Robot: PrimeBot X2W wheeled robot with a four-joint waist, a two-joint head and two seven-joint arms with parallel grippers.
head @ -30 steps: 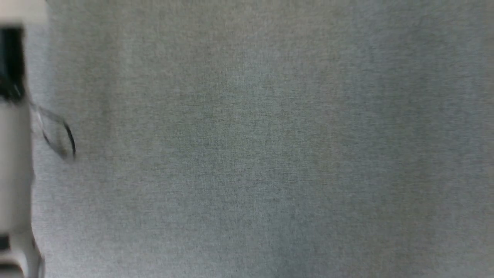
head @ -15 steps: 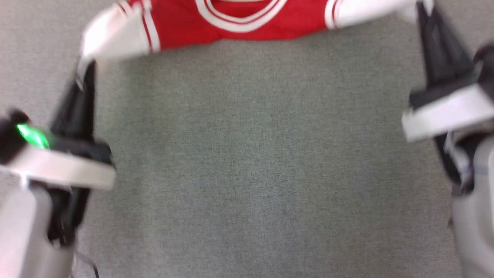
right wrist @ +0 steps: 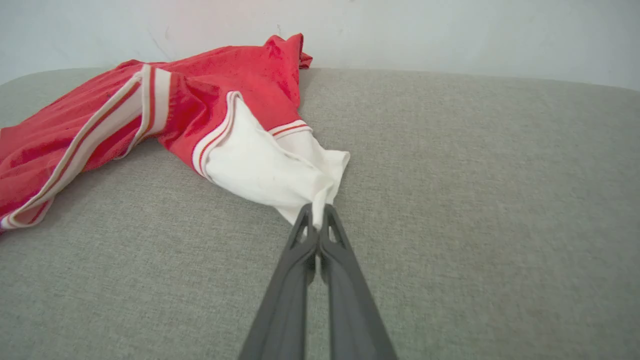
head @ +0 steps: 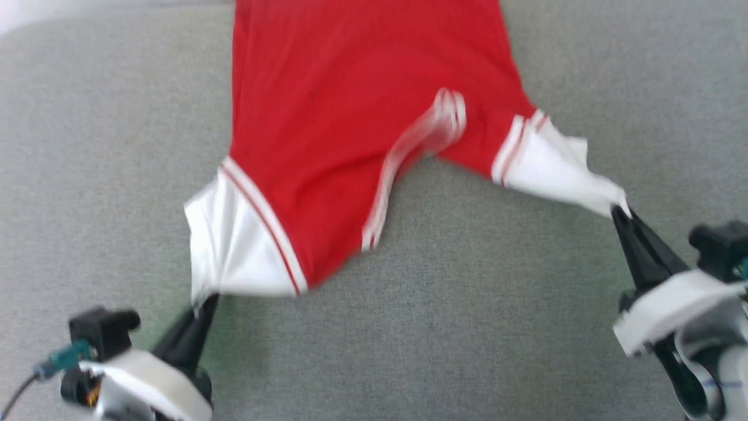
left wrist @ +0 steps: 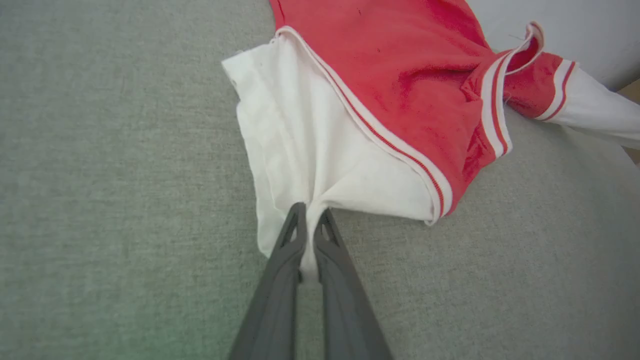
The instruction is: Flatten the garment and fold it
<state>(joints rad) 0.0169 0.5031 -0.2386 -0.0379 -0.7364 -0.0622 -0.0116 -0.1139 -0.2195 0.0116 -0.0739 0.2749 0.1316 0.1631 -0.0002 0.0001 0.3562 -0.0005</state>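
Flattening step: left gripper (head: 205, 301) and right gripper (head: 617, 213) fingers pinch the garment (head: 327, 117) by its sleeve ends, next probably spread outward to smooth the bunching.

Grey-green woven fabric surface (head: 467, 327), flat, fine heathered weave, far edge rounded. Plain pale wall (right wrist: 450, 30) directly behind it, faintly scuffed. Light soft, even. Small tan patch (left wrist: 633, 88) beyond the edge, unidentifiable.

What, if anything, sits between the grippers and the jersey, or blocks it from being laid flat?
Nothing visible. The left gripper and right gripper are each shut on a white sleeve of the jersey, and the grey surface around it shows no other object.
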